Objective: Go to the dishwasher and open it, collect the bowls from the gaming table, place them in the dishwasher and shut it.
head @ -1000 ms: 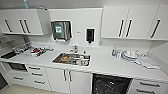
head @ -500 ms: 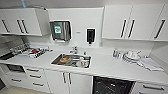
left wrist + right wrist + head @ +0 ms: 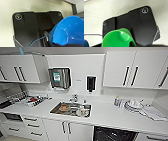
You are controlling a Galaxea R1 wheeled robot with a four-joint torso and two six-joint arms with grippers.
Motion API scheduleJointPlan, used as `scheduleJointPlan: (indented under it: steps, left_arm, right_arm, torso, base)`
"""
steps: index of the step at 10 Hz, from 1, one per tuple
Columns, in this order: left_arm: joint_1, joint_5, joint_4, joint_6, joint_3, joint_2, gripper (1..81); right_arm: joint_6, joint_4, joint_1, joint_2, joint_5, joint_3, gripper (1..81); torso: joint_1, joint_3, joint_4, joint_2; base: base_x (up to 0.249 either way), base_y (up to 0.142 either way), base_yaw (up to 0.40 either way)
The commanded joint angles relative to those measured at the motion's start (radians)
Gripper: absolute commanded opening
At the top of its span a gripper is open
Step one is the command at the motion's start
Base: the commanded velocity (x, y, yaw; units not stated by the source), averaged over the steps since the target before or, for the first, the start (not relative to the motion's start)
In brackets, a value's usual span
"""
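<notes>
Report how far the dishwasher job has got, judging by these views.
Done: the dishwasher under the counter shows a dark open cavity, so it looks opened. In hand: a blue bowl fills the left wrist view and a green bowl the right wrist view, apparently carried, though the fingers are hard to make out. The head view faces the sink. Left: loading the bowls and closing the dishwasher.

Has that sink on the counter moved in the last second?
No. The sink keeps its place below the paper towel dispenser and soap dispenser; the whole head view shifted together, so the camera moved, not the sink.
</notes>
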Motion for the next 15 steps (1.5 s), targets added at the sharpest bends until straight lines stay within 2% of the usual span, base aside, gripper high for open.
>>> scheduleJointPlan:
  steps: [1, 5, 15]
  left_arm:
    - [-0.033, 0.018, 0.012, 0.002, 0.004, -0.005, 1.0]
    - [-0.033, 0.018, 0.012, 0.004, 0.004, -0.005, 1.0]
    - [-0.031, 0.019, 0.013, 0.008, 0.004, -0.001, 1.0]
  right_arm:
    - [0.002, -0.005, 0.050, -0.008, -0.037, 0.002, 1.0]
    - [0.002, -0.005, 0.050, -0.008, -0.037, -0.003, 1.0]
    - [0.002, -0.005, 0.047, -0.008, -0.037, -0.004, 1.0]
  torso:
    - [0.000, 0.000, 0.000, 0.000]
    - [0.000, 0.000, 0.000, 0.000]
    - [0.001, 0.000, 0.000, 0.000]
  base:
    - [0.110, 0.000, 0.000]
    - [0.108, 0.000, 0.000]
    - [0.000, 0.000, -0.013]
